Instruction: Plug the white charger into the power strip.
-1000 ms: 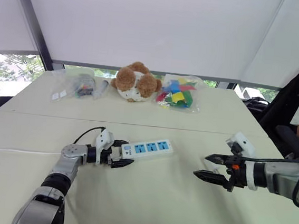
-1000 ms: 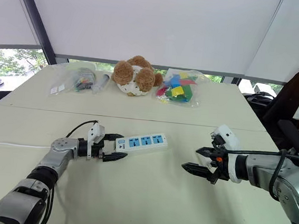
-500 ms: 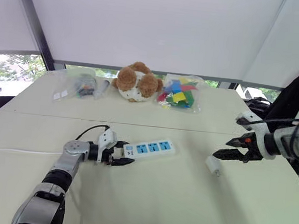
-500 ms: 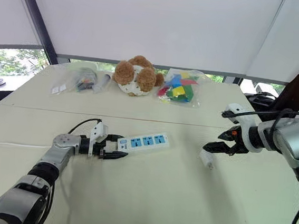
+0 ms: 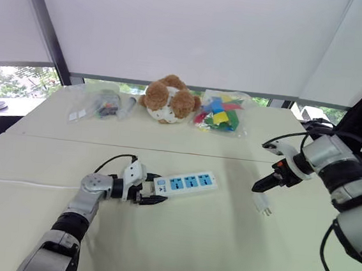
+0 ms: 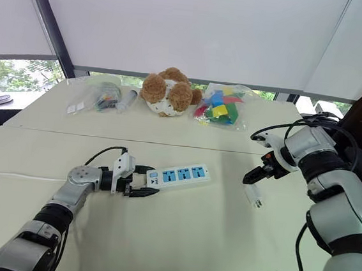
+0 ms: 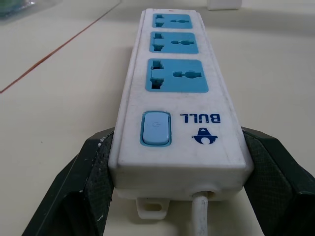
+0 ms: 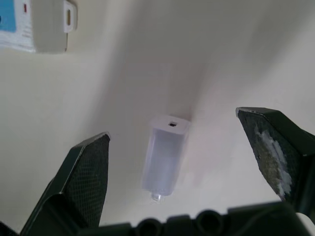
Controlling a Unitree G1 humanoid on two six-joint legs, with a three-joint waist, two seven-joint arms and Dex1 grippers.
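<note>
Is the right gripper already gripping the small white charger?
No, the small white charger lies loose on the cream table between the right gripper's open fingers.

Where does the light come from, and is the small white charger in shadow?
Left eye view: daylight glows through the pale window blinds. Right wrist view: a soft grey shadow band on the cream table reaches the small white plastic charger. Left wrist view: the white power strip is evenly lit.
</note>
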